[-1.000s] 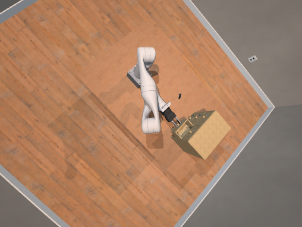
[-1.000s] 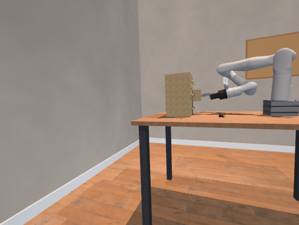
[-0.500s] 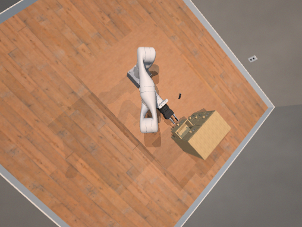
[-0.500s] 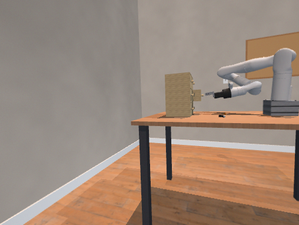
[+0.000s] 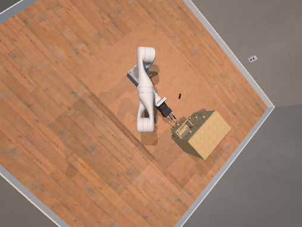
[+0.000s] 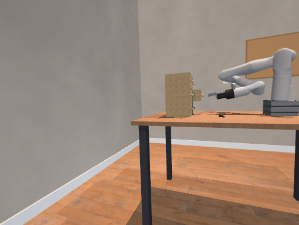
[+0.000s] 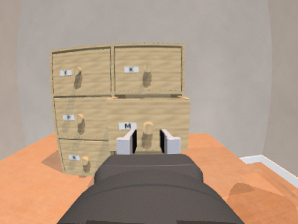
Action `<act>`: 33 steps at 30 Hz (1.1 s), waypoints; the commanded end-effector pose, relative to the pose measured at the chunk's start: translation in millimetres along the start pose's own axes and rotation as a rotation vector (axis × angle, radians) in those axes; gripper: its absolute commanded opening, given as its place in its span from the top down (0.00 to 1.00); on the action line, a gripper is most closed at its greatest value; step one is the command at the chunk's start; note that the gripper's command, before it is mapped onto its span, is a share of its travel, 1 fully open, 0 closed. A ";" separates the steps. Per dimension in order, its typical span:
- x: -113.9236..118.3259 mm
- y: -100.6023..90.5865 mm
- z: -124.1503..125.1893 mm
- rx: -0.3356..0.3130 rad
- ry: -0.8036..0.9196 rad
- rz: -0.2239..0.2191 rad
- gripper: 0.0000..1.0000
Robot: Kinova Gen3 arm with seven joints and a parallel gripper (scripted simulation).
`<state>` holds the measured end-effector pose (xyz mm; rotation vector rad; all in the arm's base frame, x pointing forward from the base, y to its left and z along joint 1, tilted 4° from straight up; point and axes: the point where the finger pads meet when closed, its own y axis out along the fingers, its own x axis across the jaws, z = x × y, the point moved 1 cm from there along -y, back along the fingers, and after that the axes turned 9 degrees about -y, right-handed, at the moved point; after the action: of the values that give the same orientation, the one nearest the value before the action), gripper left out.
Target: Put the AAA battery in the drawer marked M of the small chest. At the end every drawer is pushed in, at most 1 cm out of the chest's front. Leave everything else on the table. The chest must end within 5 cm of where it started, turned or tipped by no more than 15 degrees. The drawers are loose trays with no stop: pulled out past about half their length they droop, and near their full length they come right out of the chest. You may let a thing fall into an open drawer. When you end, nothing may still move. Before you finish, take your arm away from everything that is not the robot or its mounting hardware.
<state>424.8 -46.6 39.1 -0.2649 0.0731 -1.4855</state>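
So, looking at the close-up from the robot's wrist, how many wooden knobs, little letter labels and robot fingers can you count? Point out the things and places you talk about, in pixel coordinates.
Wooden knobs (image 5: 178, 125) (image 6: 202, 95) (image 7: 148, 128): 5
Letter labels (image 7: 127, 126): 5
Robot fingers (image 5: 170, 119) (image 6: 211, 94): 2
Total: 12

The chest's (image 5: 211, 134) (image 6: 178, 95) (image 7: 113, 75) lower right is hidden there, so anything behind is uncounted.

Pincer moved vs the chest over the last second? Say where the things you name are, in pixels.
Yes. In the exterior view the pincer (image 5: 172, 118) (image 6: 211, 95) (image 7: 148, 137) has backed away from the M drawer's knob (image 6: 202, 95) (image 7: 148, 128).
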 end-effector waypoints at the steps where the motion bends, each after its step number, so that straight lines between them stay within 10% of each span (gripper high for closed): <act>1: 0.5 -0.2 0.2 0.000 0.001 -0.001 0.33; 33: 15.8 -3.5 -1.5 0.000 0.001 -0.001 0.33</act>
<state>422.0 -59.2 38.5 -0.2636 0.0787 -1.4831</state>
